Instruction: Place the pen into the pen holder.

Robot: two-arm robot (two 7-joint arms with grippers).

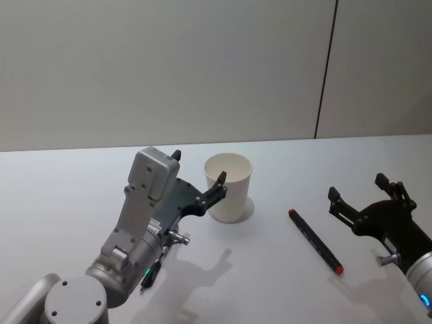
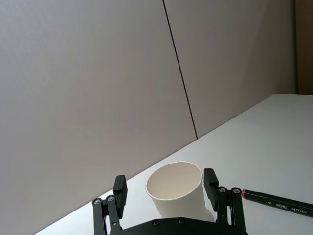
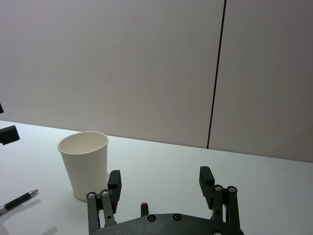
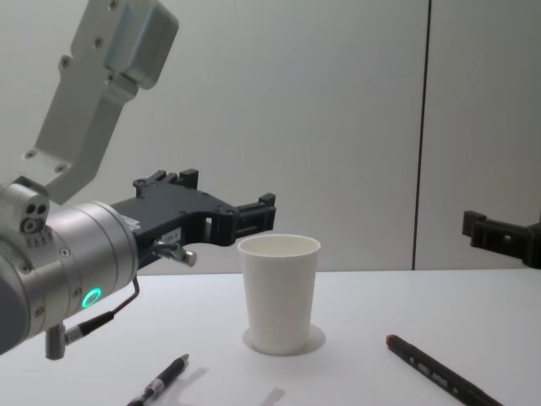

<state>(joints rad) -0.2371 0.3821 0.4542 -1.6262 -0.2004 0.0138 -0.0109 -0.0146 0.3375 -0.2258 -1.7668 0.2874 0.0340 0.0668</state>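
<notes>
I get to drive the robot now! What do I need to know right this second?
Left end effector: open, empty, close beside the pen holder on its left.
Right end effector: open, empty, just right of the marker.
Marker lies flat on the table, right of the upright pen holder; a slim black pen lies under the left arm.
Done: nothing yet, the pen holder looks empty.
To do: pick up a pen and drop it in the pen holder.

Left hand (image 2: 165, 180) open at the pen holder (image 2: 177, 192)

Its two black fingers (image 2: 120, 187) stand wide apart, and the white pen holder shows upright between them on the pale counter (image 2: 264, 142). A black pen (image 2: 277, 202) with a red end lies near it.
</notes>
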